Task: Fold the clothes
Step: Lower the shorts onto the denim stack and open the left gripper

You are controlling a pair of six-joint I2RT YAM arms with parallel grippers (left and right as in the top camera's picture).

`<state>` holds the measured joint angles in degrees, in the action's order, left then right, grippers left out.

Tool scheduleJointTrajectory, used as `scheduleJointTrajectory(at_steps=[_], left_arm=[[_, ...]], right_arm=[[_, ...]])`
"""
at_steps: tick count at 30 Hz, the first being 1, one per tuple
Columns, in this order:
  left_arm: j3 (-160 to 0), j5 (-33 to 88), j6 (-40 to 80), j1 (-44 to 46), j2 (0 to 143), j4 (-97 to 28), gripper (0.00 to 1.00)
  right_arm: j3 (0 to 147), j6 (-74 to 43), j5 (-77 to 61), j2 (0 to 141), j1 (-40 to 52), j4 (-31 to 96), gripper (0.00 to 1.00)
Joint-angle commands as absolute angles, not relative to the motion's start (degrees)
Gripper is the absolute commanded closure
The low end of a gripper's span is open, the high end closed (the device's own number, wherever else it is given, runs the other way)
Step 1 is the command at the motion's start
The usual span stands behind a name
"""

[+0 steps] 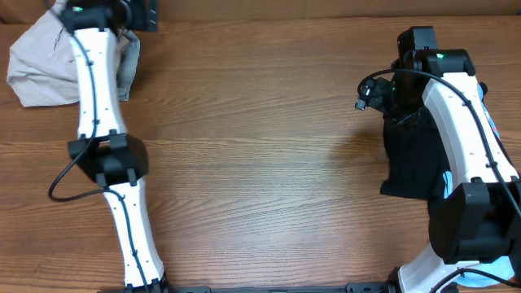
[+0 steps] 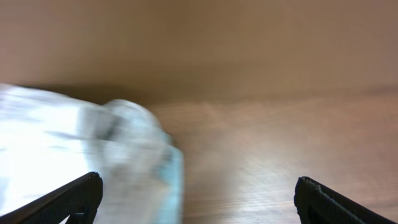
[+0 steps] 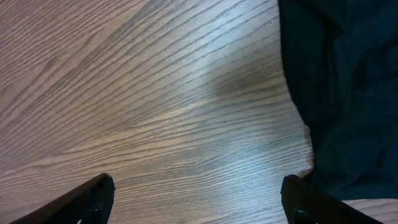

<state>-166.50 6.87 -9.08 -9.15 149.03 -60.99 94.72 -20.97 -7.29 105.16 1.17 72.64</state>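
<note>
A crumpled beige garment (image 1: 37, 61) lies bunched at the table's far left corner. In the left wrist view it shows as a pale blurred cloth (image 2: 81, 155). My left gripper (image 1: 130, 15) (image 2: 199, 199) hovers at the pile's right edge, jaws open wide and empty, with one fingertip (image 2: 81, 190) over the cloth. A black garment (image 1: 411, 155) (image 3: 339, 81) lies at the right, partly under my right arm. My right gripper (image 1: 389, 96) (image 3: 198, 199) stands open just left of it, over bare wood, holding nothing. A sky-blue scrap (image 1: 448, 185) peeks out beside the black cloth.
The wooden table (image 1: 260, 163) stretches bare between the two arms. The left arm's elbow (image 1: 106, 159) sits over the left middle of the table. The right arm's elbow sits near the right edge.
</note>
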Motion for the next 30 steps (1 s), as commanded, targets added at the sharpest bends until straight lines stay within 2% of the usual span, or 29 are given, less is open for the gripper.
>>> scheduleJointTrajectory(at_steps=[1, 11, 23, 30], left_arm=[[-170.4, 4.9, -7.2, -13.8, 144.3, -59.8, 0.00], [-162.8, 5.7, -7.2, -19.9, 151.7, -53.2, 0.00], [-160.1, 6.0, -7.2, -18.0, 167.7, -52.9, 0.00], [-163.0, 6.0, -7.2, -16.7, 166.4, -53.6, 0.00]], right_arm=[[94.8, -20.9, -7.6, 103.9, 1.3, 72.3, 0.10], [94.8, -20.7, -7.6, 103.9, 1.3, 72.5, 0.10], [94.8, -20.8, -7.7, 103.9, 1.3, 72.8, 0.09], [95.1, -20.7, -7.6, 103.9, 1.3, 72.7, 0.09]])
